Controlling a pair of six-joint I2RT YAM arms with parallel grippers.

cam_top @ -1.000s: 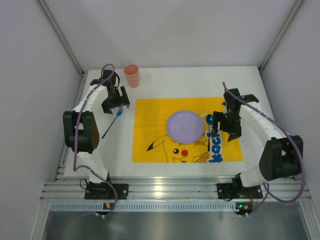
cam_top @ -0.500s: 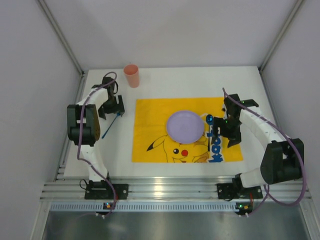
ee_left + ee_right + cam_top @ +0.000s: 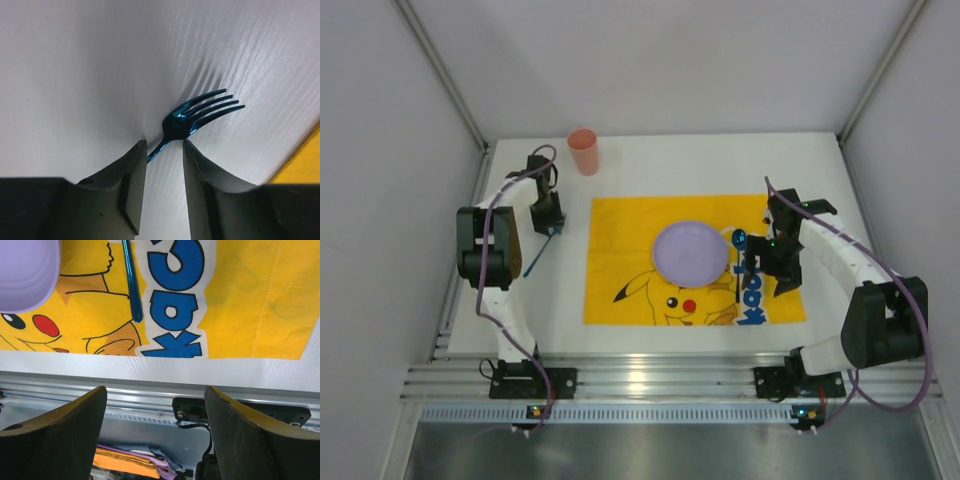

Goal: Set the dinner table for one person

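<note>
A blue fork (image 3: 542, 248) lies on the white dinner table (image 3: 670, 165), left of the yellow Pikachu cloth (image 3: 620, 230). My left gripper (image 3: 548, 222) is down over the fork's head end. In the left wrist view the fork (image 3: 192, 117) has its neck between my fingertips (image 3: 139, 150), which stand narrowed with a gap still showing at the left gripper (image 3: 162, 147). A purple plate (image 3: 690, 250) sits mid-cloth, with a blue spoon (image 3: 738, 262) on its right. My right gripper (image 3: 767, 262) hovers open and empty next to the spoon (image 3: 131, 285).
A salmon cup (image 3: 583, 150) stands at the table's back left. The ribbed aluminium rail (image 3: 660, 380) runs along the near edge, seen also as the rail (image 3: 150, 390) in the right wrist view. Folded coloured cloths (image 3: 130, 460) lie below it. White walls enclose three sides.
My left gripper has come down over the fork's head end and its jaws have narrowed around the neck. The right arm shifted slightly, then held still.
</note>
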